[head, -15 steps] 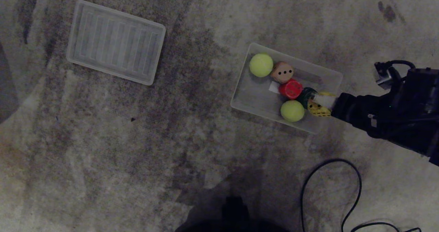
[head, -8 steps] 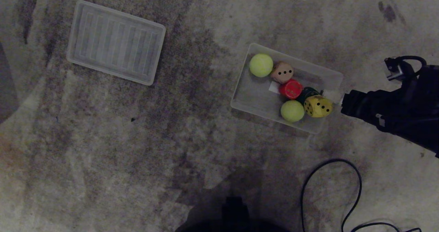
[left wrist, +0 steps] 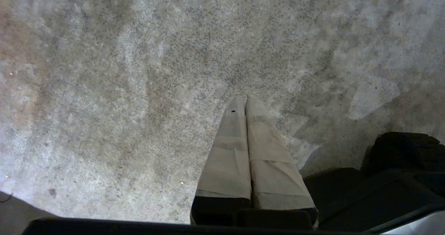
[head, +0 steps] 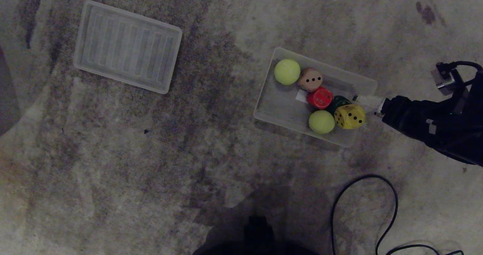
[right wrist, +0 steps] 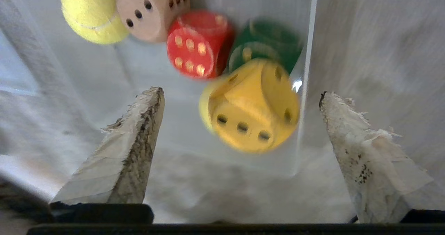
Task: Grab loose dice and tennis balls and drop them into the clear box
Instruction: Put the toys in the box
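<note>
Right claw (right wrist: 240, 96) stands spread wide and empty just outside the clear box's (head: 272, 109) near end wall, the yellow die (head: 349, 116) lying free inside against that wall; the release looks done, so the sound move is judged to be a straight lift clear of the rim, to avoid nudging the box. Box holds both tennis balls (head: 287, 71), the tan die (head: 311, 79), red die (head: 319, 97), dark green die (head: 339, 101) and the yellow one, clustered and touching; lid (head: 127, 46) lies well apart on the floor (head: 188, 172). Left claw (left wrist: 246, 101) parked, pressed closed on nothing.
</note>
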### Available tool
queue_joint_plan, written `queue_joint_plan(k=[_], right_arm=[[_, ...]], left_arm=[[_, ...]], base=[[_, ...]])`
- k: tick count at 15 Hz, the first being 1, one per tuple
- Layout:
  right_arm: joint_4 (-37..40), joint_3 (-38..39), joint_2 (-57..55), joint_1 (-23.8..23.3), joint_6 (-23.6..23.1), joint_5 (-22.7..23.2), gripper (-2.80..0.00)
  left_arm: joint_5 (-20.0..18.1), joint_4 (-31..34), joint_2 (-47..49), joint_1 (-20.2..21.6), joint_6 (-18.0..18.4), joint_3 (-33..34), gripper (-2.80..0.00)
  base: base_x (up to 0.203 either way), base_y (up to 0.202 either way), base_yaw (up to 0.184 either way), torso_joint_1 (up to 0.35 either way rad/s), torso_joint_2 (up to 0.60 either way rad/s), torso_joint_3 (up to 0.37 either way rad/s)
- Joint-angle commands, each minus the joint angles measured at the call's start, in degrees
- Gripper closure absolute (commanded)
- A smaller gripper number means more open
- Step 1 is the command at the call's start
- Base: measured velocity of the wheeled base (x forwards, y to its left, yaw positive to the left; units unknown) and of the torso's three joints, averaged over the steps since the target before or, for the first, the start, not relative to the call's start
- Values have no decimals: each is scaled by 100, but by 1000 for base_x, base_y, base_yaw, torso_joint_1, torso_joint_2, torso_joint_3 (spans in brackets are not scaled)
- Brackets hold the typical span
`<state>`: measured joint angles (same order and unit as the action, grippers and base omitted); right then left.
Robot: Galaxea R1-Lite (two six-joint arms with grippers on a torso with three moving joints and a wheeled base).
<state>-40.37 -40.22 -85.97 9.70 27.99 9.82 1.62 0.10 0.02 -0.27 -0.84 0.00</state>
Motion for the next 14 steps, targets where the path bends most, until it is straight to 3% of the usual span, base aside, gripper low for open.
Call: queue_joint_plan(k=[1,3,8,12,14], right_arm=[[44,-36,64,102,627,158,-280],[73,-48,12,111,1009,482,-280],[120,-48,-174,94,1016,529,-280],[1104,-15,-177,95,973,681,-280],[1172,3,-96,94,1009,688,-280]], left_arm=[[5,-1,6,0,-4,9,0],[5,-1,6,0,-4,9,0],[5,-1,6,0,-4,9,0],[5,-1,6,0,-4,9,0],[5,-1,6,0,-4,9,0]], base=[[0,0,0,0,0,0],[0,0,0,0,0,0],[0,0,0,0,0,0],[0,0,0,0,0,0],[0,0,0,0,0,0]])
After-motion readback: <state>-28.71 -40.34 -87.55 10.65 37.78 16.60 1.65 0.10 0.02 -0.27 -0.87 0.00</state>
